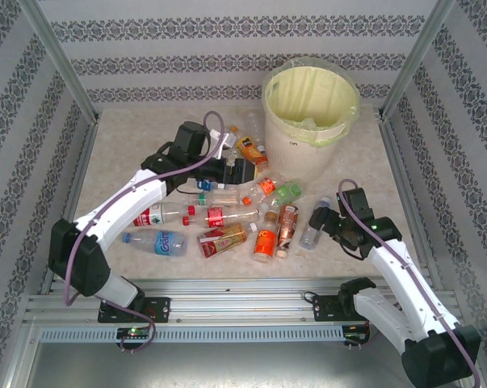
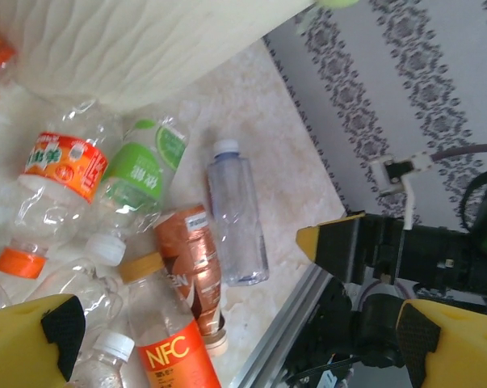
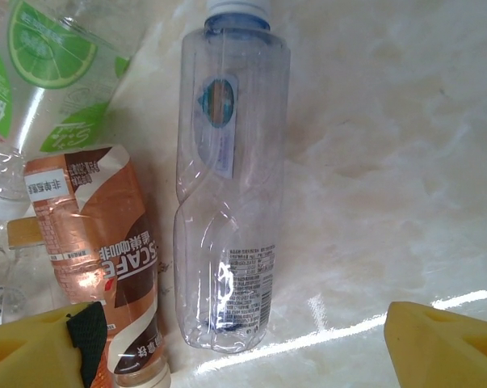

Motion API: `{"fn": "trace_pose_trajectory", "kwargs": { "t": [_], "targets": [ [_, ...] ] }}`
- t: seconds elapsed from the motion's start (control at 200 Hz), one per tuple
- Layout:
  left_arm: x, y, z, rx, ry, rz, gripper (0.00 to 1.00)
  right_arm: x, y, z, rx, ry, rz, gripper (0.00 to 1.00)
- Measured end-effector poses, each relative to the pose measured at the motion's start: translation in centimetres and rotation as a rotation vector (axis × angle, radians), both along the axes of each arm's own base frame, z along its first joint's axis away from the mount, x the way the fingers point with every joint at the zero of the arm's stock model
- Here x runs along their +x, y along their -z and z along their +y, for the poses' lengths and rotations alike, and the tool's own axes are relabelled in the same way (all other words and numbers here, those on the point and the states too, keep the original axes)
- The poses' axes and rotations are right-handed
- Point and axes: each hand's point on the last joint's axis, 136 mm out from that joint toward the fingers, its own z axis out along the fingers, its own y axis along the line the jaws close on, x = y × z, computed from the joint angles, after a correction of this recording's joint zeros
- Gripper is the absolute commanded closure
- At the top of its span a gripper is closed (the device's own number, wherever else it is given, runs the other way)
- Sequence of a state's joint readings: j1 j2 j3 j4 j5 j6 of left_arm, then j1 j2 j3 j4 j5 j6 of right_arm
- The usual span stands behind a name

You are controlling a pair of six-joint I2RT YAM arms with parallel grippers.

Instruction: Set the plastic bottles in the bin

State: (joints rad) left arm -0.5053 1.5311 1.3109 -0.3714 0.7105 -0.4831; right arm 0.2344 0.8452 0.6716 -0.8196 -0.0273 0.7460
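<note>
The step in hand looks like the pick-up of one bottle at the right edge of the pile. The right tool (image 3: 243, 343) hangs low over a clear bottle (image 3: 227, 186) with a blue cap, which lies flat on the desk (image 3: 405, 162). Its jaws stand wide, one on each side of the base end, and grip nothing. A brown bottle (image 3: 94, 242) lies just beside the clear one, on the pile side, close to one jaw. The left tool (image 1: 237, 171) is over the middle of the bottles (image 1: 227, 218), fully open and empty. The bin (image 1: 308, 158) stands at the far right of the desk, apart from the clear bottle; whether any bottles lie in it I cannot tell. The next move likely calls for closing squarely on the clear body without catching the brown bottle, then lifting it above the rim and letting go. The thin wall may buckle or slip.
</note>
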Motion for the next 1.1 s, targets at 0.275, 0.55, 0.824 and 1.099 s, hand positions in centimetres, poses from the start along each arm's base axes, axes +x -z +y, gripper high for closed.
{"fn": "trace_pose_trajectory", "kwargs": {
  "t": [0.275, 0.55, 0.824, 1.099],
  "targets": [
    [-0.2, 4.2, 0.7, 0.077, -0.043, 0.097, 0.0, 0.9, 1.9, 0.9, 0.017, -0.006, 0.045, 0.18],
    [-0.3, 3.7, 0.2, 0.013, -0.078, 0.175, 0.0, 2.4, 3.3, 1.3, 0.014, -0.009, 0.068, 0.21],
    [-1.0, 2.5, 0.2, -0.044, -0.049, 0.093, 0.0, 3.3, 4.8, 1.5, 0.022, -0.002, 0.105, 0.24],
    [-1.8, 1.7, -0.6, -0.072, 0.044, 0.03, 0.0, 4.0, 5.2, 1.7, 0.035, -0.003, 0.104, 0.26]
  ]
}}
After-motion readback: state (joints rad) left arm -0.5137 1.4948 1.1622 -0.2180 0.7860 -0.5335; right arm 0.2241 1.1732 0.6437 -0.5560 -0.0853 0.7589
